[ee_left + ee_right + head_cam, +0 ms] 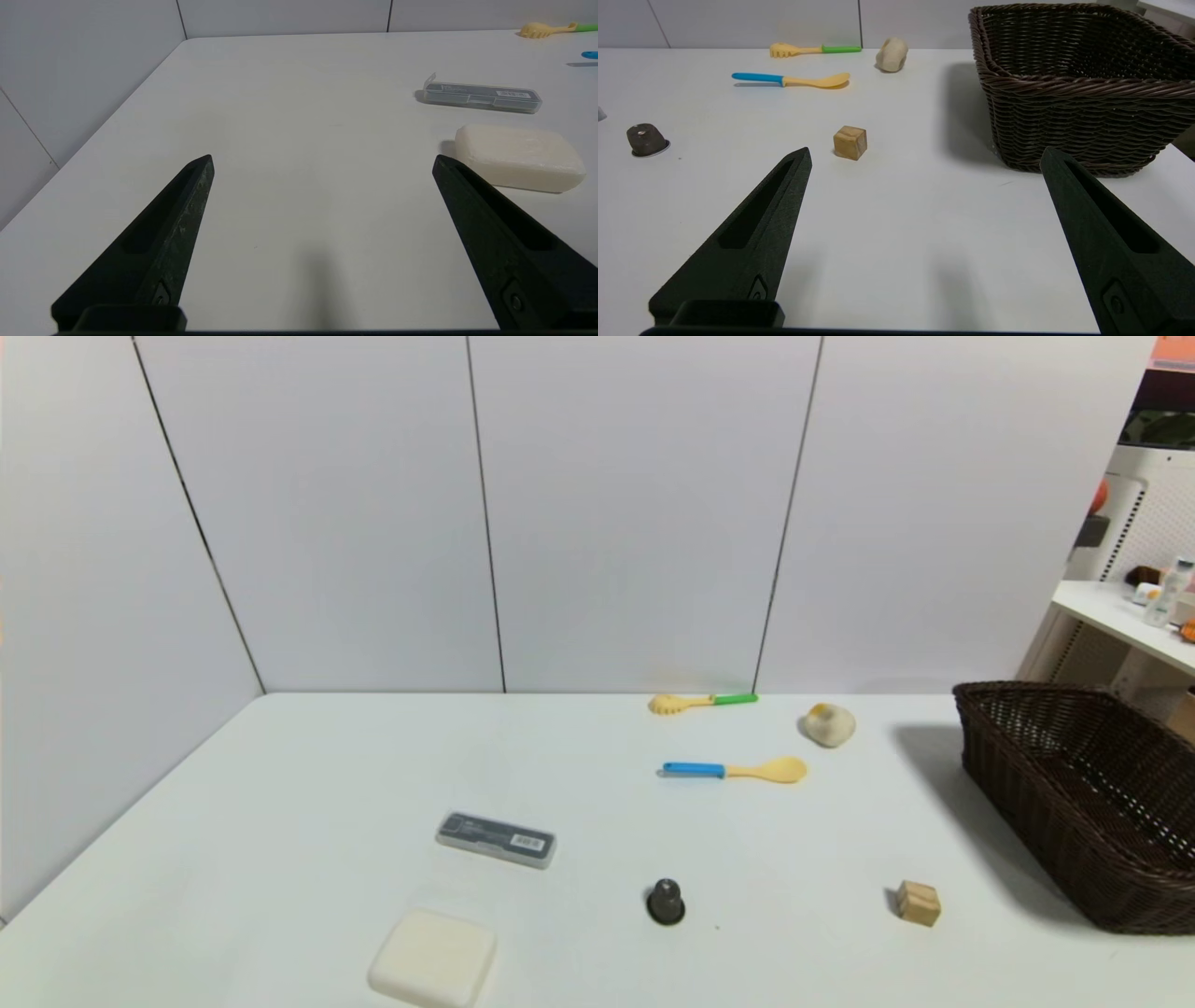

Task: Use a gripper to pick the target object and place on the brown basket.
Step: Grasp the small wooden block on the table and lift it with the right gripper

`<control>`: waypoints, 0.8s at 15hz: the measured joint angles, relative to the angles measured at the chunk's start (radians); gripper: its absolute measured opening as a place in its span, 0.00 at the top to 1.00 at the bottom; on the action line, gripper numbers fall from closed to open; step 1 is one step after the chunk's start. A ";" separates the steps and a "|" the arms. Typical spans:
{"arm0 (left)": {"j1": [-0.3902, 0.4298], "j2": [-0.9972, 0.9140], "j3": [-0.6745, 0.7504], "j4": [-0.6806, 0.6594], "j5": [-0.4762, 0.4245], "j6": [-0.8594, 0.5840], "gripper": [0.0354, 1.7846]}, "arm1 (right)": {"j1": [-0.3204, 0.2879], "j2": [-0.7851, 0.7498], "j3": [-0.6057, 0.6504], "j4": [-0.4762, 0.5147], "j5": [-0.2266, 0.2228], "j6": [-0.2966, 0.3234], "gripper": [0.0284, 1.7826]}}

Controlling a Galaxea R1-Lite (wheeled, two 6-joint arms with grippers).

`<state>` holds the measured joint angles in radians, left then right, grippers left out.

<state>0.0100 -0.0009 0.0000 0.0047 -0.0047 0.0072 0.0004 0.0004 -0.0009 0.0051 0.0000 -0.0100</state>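
The small light-tan wooden cube sits on the white table near the front right, just left of the dark brown wicker basket. In the right wrist view the cube lies ahead of my right gripper, close to one fingertip, and the basket stands beyond the other. The right gripper is open and empty. My left gripper is open and empty over bare table at the front left. Neither gripper shows in the head view.
A cream square bar, a grey plastic case, a small dark knob, a blue-handled spoon, a green-handled fork and a cream-beige lump lie on the table. White walls stand behind and at the left.
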 joint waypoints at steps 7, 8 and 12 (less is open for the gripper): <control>0.000 0.000 0.000 0.000 0.000 0.000 0.06 | 0.071 0.317 -0.260 0.008 0.026 -0.040 0.05; 0.000 0.000 0.000 0.000 0.000 0.000 0.06 | 0.101 0.407 -0.322 0.009 0.031 -0.062 0.05; 0.000 0.000 0.000 0.000 0.000 0.001 0.06 | 0.257 0.760 -0.542 0.037 0.036 -0.130 0.05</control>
<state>0.0096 -0.0009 0.0000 0.0043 -0.0043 0.0081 0.2577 0.7600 -0.5430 0.0417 0.0364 -0.1404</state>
